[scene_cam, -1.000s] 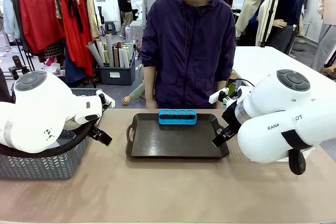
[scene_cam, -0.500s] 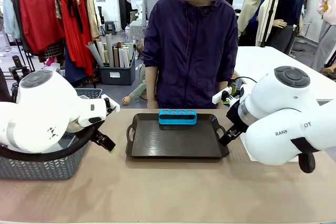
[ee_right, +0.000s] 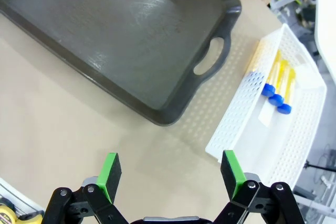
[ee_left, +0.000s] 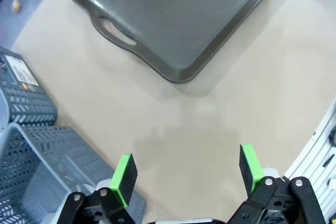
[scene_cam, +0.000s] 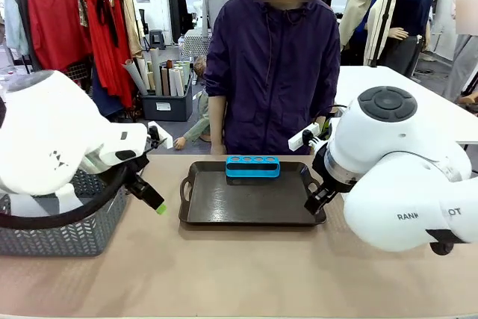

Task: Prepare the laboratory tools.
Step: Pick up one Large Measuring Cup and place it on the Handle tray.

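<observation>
Front view: tan table, black tray centred, clothes rack behind; left tool, right tool spread wide, empty.

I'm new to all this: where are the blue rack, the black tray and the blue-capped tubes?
Blue rack [scene_cam: 252, 166]: front view, its front face.
Black tray [scene_cam: 246, 203]: front view, its bare floor.
Blue-capped tubes [ee_right: 276, 99]: right wrist view, middle tube's cap.

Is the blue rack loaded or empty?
Empty. The blue rack on the black tray shows four open holes, nothing standing in them; blue-capped tubes lie in the white basket beside the tray.
</observation>
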You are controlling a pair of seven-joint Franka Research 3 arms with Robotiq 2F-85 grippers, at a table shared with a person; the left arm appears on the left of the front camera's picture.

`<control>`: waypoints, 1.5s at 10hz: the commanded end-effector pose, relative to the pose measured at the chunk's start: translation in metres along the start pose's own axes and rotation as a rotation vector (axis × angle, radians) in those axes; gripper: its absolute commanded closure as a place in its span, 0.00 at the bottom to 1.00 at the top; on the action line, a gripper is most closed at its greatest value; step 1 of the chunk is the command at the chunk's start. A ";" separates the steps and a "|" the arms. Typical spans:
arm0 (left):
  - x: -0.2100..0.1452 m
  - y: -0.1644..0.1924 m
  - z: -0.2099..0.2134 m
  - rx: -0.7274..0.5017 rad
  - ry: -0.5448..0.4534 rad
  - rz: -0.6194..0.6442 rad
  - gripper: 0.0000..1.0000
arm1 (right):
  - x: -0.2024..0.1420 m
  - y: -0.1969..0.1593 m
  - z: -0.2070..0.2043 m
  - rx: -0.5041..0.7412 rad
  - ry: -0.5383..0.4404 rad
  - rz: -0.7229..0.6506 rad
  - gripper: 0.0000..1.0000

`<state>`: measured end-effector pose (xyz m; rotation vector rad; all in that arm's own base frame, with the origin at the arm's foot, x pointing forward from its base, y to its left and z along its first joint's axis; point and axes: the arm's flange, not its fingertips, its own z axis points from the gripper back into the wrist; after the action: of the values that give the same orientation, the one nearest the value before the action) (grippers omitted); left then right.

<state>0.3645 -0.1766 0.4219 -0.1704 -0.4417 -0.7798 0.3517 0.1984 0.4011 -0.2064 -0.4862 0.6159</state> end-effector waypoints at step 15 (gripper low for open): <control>0.050 0.005 0.052 -0.134 -0.024 -0.039 0.00 | 0.045 -0.032 0.040 0.363 -0.171 -0.167 0.00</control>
<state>0.3791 -0.1925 0.4815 -0.2226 -0.4280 -0.8140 0.3775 0.2117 0.4488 0.1524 -0.5438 0.5184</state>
